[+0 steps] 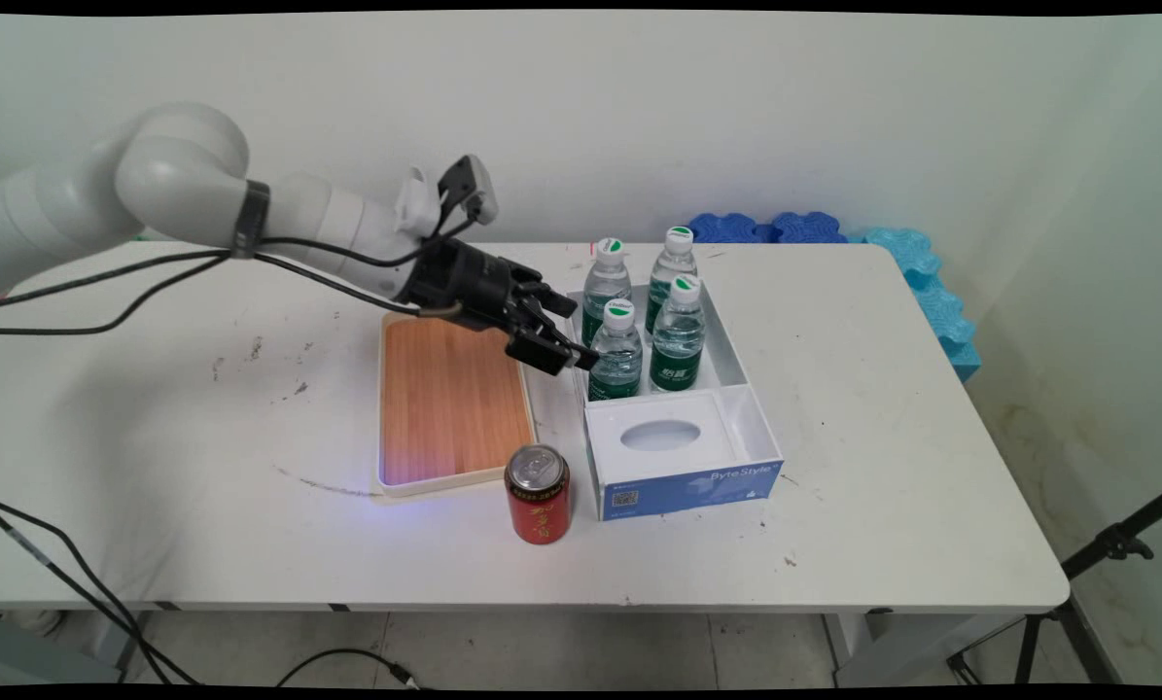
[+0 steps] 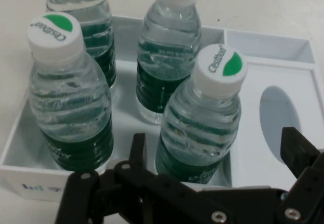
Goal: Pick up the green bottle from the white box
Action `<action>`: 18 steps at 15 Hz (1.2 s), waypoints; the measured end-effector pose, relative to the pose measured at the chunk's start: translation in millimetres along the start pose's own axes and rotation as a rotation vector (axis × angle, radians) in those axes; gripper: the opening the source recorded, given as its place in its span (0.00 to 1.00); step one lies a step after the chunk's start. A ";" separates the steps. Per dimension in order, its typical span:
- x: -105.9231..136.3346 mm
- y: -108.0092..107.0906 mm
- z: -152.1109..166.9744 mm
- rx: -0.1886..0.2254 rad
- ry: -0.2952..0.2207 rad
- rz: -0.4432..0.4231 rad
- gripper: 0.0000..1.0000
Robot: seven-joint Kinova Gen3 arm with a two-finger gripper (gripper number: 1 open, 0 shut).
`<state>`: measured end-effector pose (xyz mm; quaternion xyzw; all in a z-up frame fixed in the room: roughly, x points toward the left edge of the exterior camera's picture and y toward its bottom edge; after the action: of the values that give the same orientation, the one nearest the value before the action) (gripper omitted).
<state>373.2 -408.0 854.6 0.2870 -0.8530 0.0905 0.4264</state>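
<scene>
Over on the left of the main view, the white arm reaches in across the table, black cables hanging under it. Just right of there a wooden tray lies flat, and below its lower right corner stands a red can, upright, top sealed, near the tray's corner.

Now the hand: it hangs above the tray's upper right corner, pointing right, with its fingers spread apart and nothing between them gripped. It's right at the left wall of a white box, level with the front-left bottle.

In the hand view that same bottle sits between the two black fingers. Whether either finger touches it is hard to say; it looks just short.

Three more bottles stand upright in the box: the back-left bottle, the back-right bottle and the front-right bottle, all white-capped with green labels. Below them sits a blue-fronted tissue box. Far upper right, blue foam blocks hug the table's edge.
</scene>
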 end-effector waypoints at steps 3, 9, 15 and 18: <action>-2.6 -0.5 11.8 -0.006 -0.004 -0.009 1.00; -3.9 -3.4 32.7 -0.006 -0.004 0.000 1.00; -4.5 -8.8 45.3 0.003 0.002 0.012 1.00; -3.8 -9.2 49.8 0.003 0.006 0.017 0.00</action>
<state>346.7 -433.8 819.9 0.2801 -0.8539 0.0965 0.4278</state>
